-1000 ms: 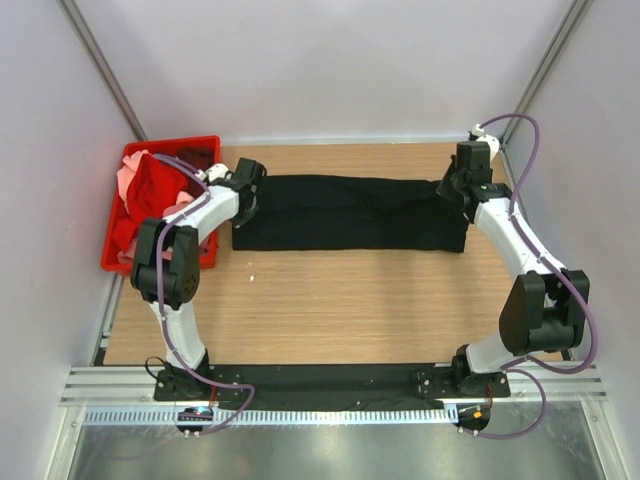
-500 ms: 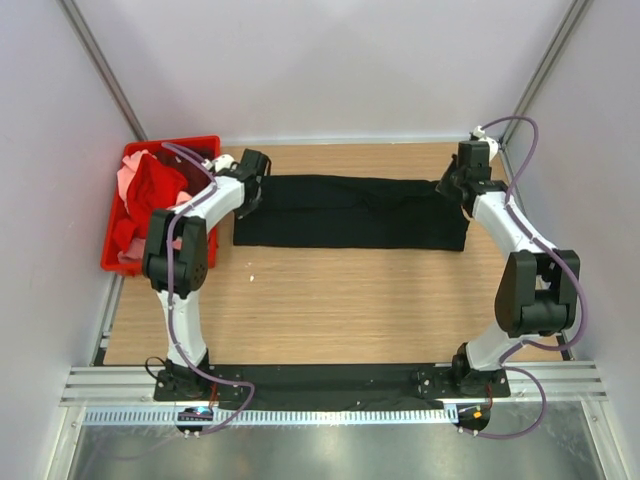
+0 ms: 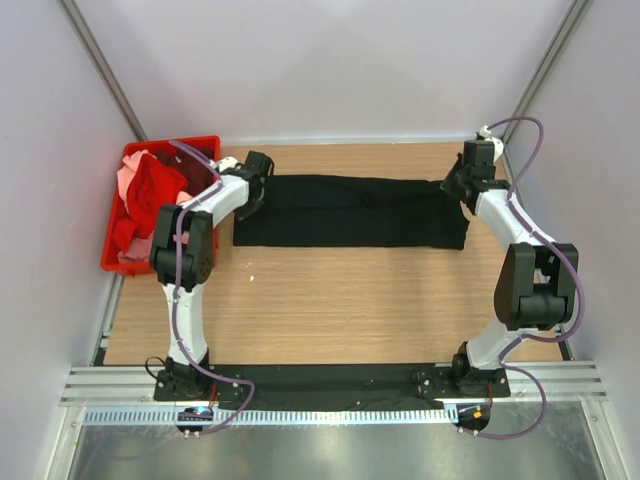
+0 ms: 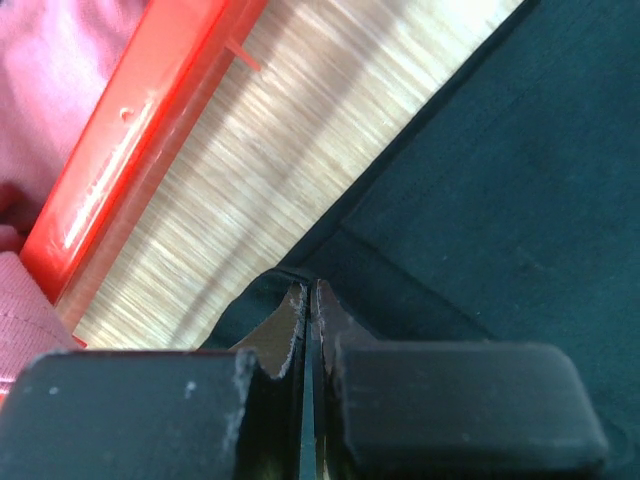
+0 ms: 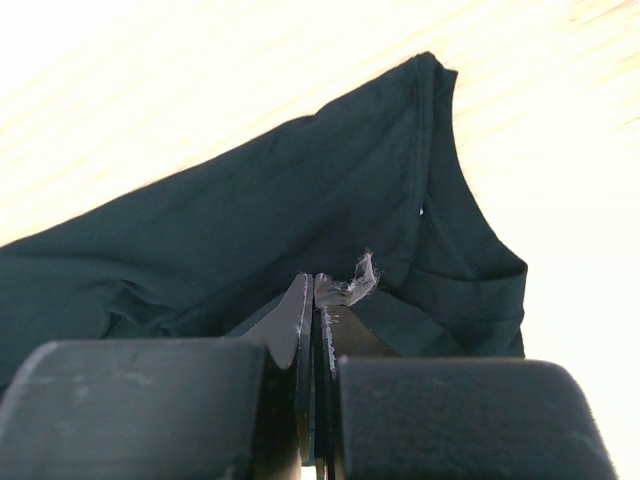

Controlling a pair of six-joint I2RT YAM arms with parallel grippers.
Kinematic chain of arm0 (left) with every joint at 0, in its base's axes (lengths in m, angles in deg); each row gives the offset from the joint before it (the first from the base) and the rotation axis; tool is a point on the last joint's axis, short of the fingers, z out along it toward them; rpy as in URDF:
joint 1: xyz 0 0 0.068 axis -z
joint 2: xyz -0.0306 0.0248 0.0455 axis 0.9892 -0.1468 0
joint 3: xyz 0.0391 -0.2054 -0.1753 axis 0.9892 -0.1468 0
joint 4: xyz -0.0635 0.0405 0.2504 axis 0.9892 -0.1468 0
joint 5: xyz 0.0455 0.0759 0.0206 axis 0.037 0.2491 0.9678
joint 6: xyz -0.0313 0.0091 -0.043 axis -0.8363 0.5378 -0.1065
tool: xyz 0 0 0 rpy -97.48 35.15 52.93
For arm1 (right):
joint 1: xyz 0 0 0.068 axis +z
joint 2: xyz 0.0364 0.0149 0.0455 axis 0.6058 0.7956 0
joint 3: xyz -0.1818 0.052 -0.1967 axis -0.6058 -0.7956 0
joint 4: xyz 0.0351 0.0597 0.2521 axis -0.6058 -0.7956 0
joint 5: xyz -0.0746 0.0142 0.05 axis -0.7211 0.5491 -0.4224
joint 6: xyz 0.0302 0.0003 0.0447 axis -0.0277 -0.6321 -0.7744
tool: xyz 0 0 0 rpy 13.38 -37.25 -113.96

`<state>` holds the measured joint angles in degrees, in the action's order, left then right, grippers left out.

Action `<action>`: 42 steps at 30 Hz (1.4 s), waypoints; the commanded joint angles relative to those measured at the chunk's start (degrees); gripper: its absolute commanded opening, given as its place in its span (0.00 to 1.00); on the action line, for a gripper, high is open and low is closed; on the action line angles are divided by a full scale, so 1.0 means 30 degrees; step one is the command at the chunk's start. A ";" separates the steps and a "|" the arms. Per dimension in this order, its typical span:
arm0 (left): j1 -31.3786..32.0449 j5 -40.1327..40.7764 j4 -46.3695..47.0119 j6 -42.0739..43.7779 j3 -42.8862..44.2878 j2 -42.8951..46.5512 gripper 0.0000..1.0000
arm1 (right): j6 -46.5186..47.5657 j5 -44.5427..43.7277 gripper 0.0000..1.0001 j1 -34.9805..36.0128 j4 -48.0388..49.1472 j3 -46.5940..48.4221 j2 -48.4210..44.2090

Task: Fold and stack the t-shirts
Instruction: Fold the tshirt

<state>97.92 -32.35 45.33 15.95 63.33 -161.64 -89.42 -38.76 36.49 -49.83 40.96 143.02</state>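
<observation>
A black t-shirt (image 3: 350, 212) lies folded into a long flat strip across the far half of the table. My left gripper (image 3: 250, 195) is shut at the strip's left end, its tips (image 4: 309, 288) right at the shirt's (image 4: 520, 200) edge. At the right end my right gripper (image 3: 458, 190) is also shut, over the shirt (image 5: 250, 220) near a sleeve, with a wisp of lint on its tips (image 5: 314, 280). Cloth is pinched between each pair of jaws. Red (image 3: 155, 185) and pink (image 3: 128, 180) t-shirts are heaped in the crate.
The red plastic crate (image 3: 205, 145) stands at the far left, its wall (image 4: 150, 130) close beside my left gripper. Pale walls enclose the table on three sides. Bare wood (image 3: 340, 300) runs between the shirt and the arm bases.
Both arms have drawn in, their elbows lifting toward the far side. The grippers edged slightly outward along the strip's ends and stayed shut. The shirt has barely shifted.
</observation>
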 commanded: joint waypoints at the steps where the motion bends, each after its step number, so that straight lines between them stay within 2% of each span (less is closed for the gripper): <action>1: -0.0180 0.1424 -0.0232 0.0264 0.0816 -0.0091 0.00 | -0.0222 -0.0097 0.01 -0.0085 0.1241 0.1146 -0.0100; 8: -0.0180 0.1482 -0.0409 0.0381 0.1285 -0.0588 0.00 | 0.0129 -0.0186 0.01 -0.0115 0.1210 0.1586 0.0309; 23: -0.0121 0.1863 -0.0847 0.0644 0.2368 -0.1643 0.00 | 0.0656 0.2245 0.01 -0.0115 0.2822 0.2523 0.2710; 37: -0.0033 0.2098 -0.1403 0.0586 0.3013 -0.2054 0.00 | 0.0745 0.1835 0.01 -0.0174 0.2763 0.3695 0.4118; 39: 0.0025 0.2010 -0.1754 0.0557 0.3393 -0.1938 0.03 | 0.0599 0.2040 0.06 -0.0174 0.2764 0.3871 0.4440; 40: 0.0083 0.1981 -0.1901 0.0557 0.3452 -0.1792 0.06 | 0.0569 0.2186 0.14 -0.0174 0.2677 0.4162 0.4528; 41: 0.0171 0.1951 -0.1874 0.0731 0.3569 -0.1355 0.17 | 0.0540 0.3029 0.20 -0.0174 0.2125 0.4425 0.4848; 42: 0.0201 0.1777 -0.1902 0.0819 0.3657 -0.1061 0.24 | 0.0423 0.3327 0.26 -0.0174 0.1539 0.4834 0.4996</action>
<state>98.09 -29.48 40.66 17.87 71.63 -167.65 -87.91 -31.87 36.34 -44.54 50.73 156.83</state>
